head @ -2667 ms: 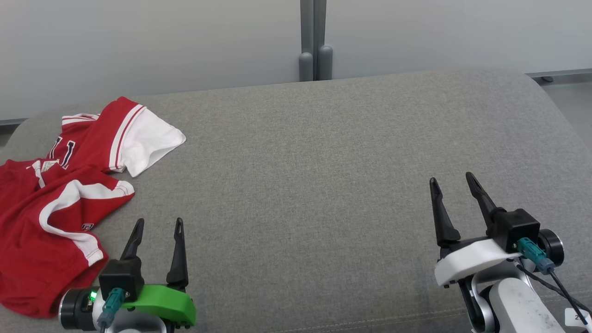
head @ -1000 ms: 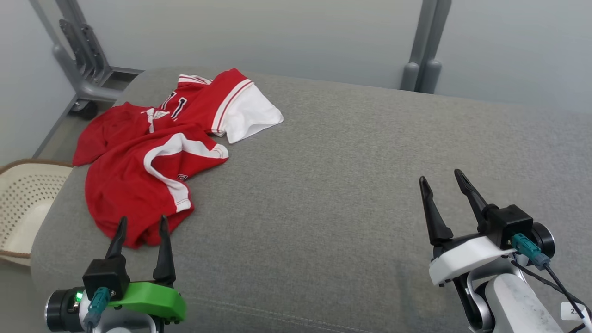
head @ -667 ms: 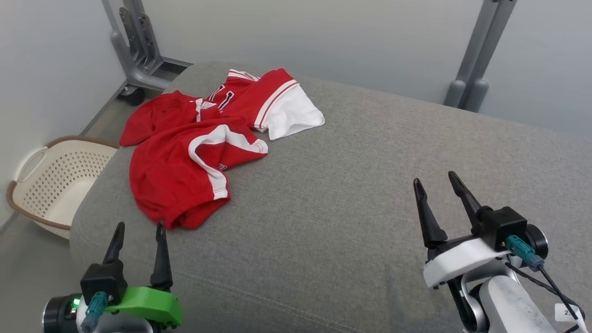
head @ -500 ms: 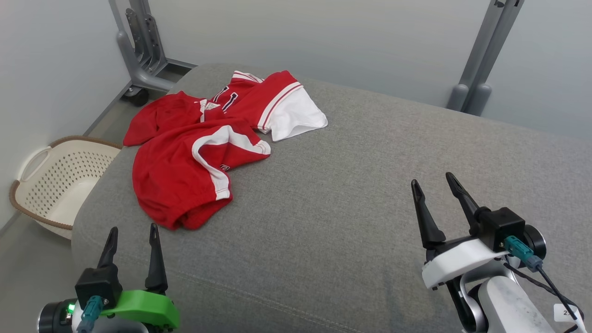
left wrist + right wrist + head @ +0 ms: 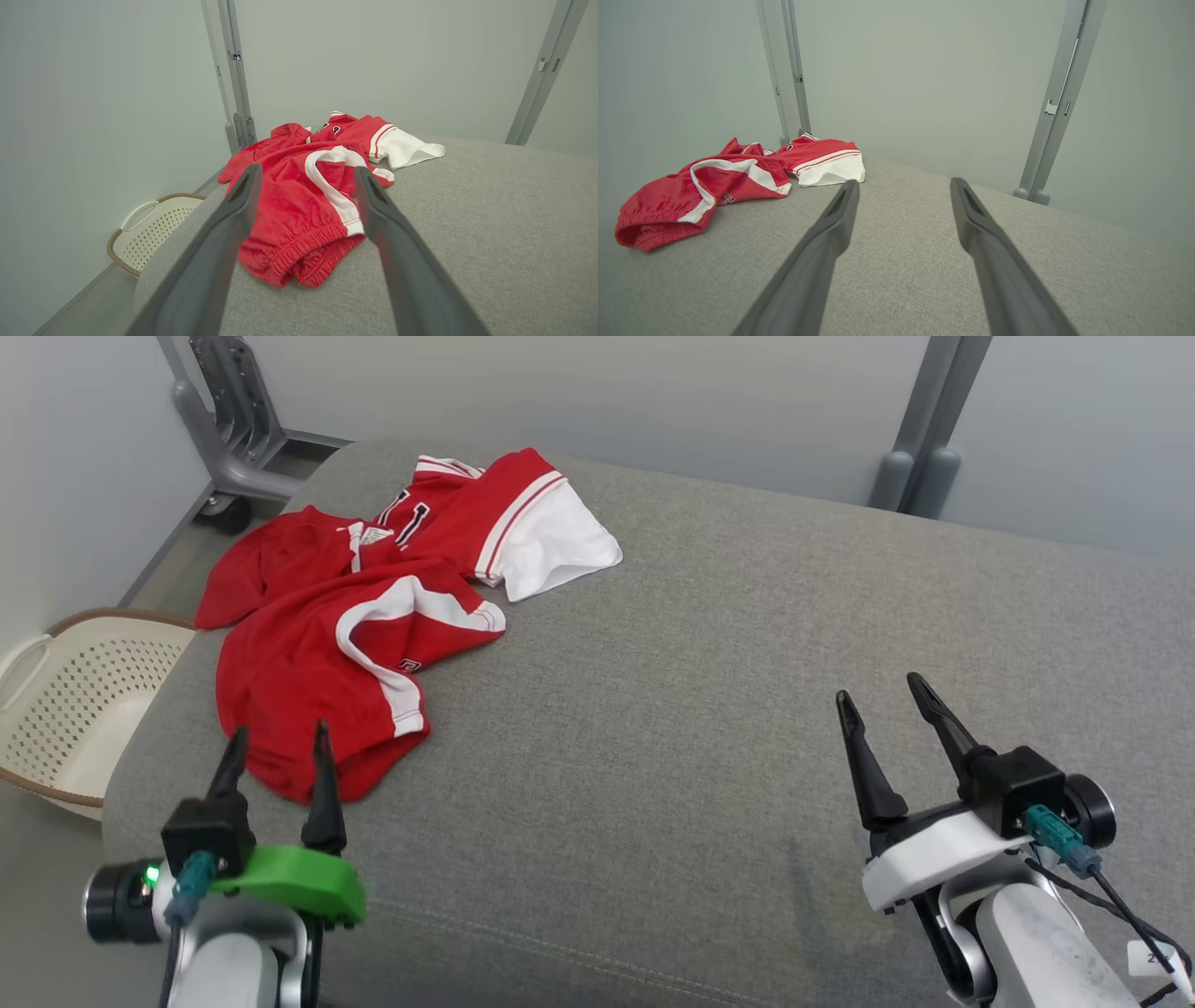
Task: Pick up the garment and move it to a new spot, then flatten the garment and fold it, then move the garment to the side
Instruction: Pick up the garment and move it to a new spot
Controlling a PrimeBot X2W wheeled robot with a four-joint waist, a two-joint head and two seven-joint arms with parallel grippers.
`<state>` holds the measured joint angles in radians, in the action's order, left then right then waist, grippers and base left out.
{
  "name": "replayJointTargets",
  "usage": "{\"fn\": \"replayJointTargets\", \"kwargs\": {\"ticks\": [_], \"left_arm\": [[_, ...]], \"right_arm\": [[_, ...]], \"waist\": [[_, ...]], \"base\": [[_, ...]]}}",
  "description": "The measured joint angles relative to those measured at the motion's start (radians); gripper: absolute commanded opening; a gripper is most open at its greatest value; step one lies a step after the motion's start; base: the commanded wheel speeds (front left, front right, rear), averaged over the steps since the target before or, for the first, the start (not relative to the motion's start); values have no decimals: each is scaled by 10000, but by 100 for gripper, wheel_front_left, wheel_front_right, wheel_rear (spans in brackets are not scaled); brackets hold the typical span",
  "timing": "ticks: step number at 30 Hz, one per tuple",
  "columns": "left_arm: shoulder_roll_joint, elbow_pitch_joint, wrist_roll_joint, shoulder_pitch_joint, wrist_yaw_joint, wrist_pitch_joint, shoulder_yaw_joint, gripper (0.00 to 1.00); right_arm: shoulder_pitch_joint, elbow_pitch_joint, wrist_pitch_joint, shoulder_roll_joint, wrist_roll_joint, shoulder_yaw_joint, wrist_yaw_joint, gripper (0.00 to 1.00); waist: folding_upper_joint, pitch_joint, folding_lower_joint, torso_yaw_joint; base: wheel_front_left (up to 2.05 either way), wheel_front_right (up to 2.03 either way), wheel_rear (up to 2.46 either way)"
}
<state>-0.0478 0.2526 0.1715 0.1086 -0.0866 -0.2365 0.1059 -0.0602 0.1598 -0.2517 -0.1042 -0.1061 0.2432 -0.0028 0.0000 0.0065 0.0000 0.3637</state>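
A crumpled red and white sports jersey (image 5: pixel 308 644) lies at the far left end of a wide grey upholstered cushion (image 5: pixel 709 644). One white sleeve with red stripes points toward the middle of the cushion, and the ribbed red hem bunches at the near side.

The left gripper (image 5: pixel 280 732), on a green mount, hovers at the near left with its two dark fingers spread apart and holding nothing. Its tips are just short of the jersey's hem. The right gripper (image 5: pixel 879 689), on a white mount, sits at the near right, well away from the jersey, fingers likewise spread and empty over bare fabric.

A cream perforated laundry basket (image 5: pixel 65 700) stands on the floor beside the cushion's left end. Grey metal posts (image 5: pixel 920 439) rise against the pale wall behind.
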Motion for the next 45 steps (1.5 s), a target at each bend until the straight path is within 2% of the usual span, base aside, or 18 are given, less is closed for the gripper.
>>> {"fn": "replayJointTargets", "kwargs": {"ticks": [7,19,23,29,35,43,44,45], "left_arm": [[4,780,92,2112,-2,744,-272,100],[-77,2872,301,4080,-201,2100,-1313,100],[-286,3530,261,4541,-297,2470,-1689,100],[-439,4316,-374,5219,-328,2784,-1948,100],[-646,5365,-1313,5645,-328,2986,-3198,100],[-675,5898,-2176,6249,-328,2913,-3883,100],[-656,5973,-2249,6287,-328,2905,-3925,90],[-627,6021,-2316,6307,-328,2824,-3948,54]], "right_arm": [[-698,-238,0,-263,209,100,161,100],[-1638,-598,0,-560,456,182,470,100],[-1960,-761,2,-692,460,176,552,100],[-2351,-909,2,-788,489,163,621,100],[-2609,-909,0,-786,487,165,648,100],[-2761,-851,0,-800,483,174,729,100],[-2800,-836,0,-800,483,176,731,100],[-2824,-830,0,-800,483,178,731,100]], "waist": [[0,649,0,-419],[0,1865,0,-1380],[0,2357,0,-1727],[0,3115,0,-2166],[0,3832,1,-2551],[0,4330,1,-2746],[0,4357,1,-2754],[0,4376,1,-2760]], "base": [[0,0,0],[0,0,0],[0,0,0],[0,0,0],[0,0,0],[0,0,0],[0,0,0],[0,0,0]]}}
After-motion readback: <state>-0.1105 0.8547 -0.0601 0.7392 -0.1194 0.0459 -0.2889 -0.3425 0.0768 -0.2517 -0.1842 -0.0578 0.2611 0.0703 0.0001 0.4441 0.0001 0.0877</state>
